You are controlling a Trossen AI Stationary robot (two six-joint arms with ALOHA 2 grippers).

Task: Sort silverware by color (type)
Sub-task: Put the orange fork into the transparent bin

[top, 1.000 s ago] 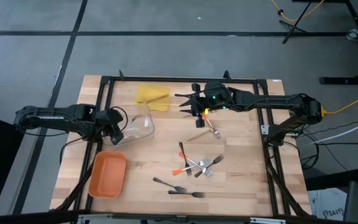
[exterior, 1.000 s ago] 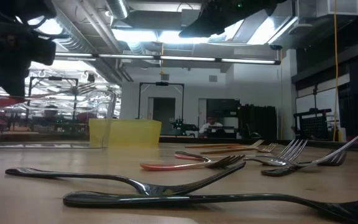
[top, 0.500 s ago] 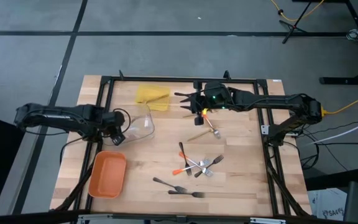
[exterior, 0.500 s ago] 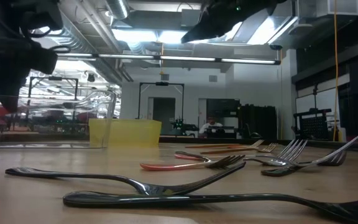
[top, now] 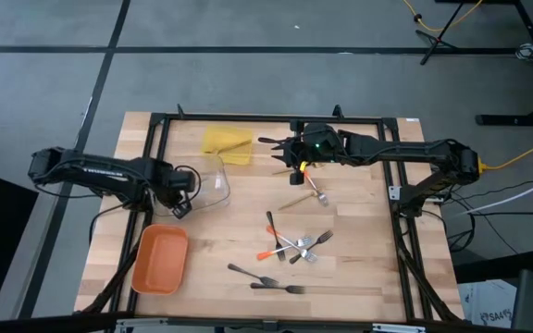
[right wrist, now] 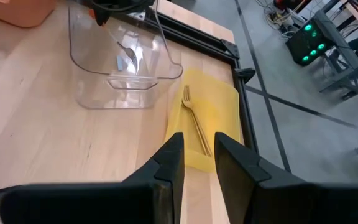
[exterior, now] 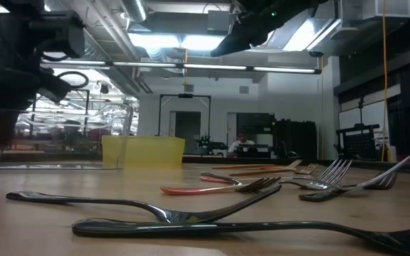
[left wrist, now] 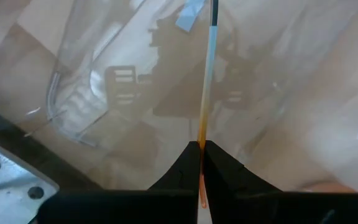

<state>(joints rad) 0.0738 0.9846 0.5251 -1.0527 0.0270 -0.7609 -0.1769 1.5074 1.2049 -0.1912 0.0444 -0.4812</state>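
My left gripper (top: 179, 202) (left wrist: 201, 149) points down at the near left rim of the clear tray (top: 209, 181) and is shut on a silver utensil with an orange handle (left wrist: 207, 68). My right gripper (top: 271, 151) (right wrist: 197, 146) hovers open above the table's far middle, facing the yellow tray (right wrist: 210, 118), where a wooden fork (right wrist: 194, 121) lies flat. More silverware lies flat on the table: a crossed pile of silver and orange pieces (top: 294, 245), two dark forks (top: 268, 280), and a wooden piece (top: 296, 202) beside a silver one (top: 315, 188). My left gripper pinches the utensil's orange handle end (left wrist: 202, 134) between its two shut fingers, coming from above. The utensil sticks out sideways from the fingertips, toward the far right over the clear tray. Whether its far end touches the tray, I cannot tell.
An orange tray (top: 160, 259) sits at the near left. The clear tray (right wrist: 120, 62) holds no silverware. A black frame (top: 276, 118) runs round the table's edges. Bare wood lies between the trays and the pile.
My left gripper has moved down and toward the clear tray, tipping until it points straight down, still shut on the utensil.
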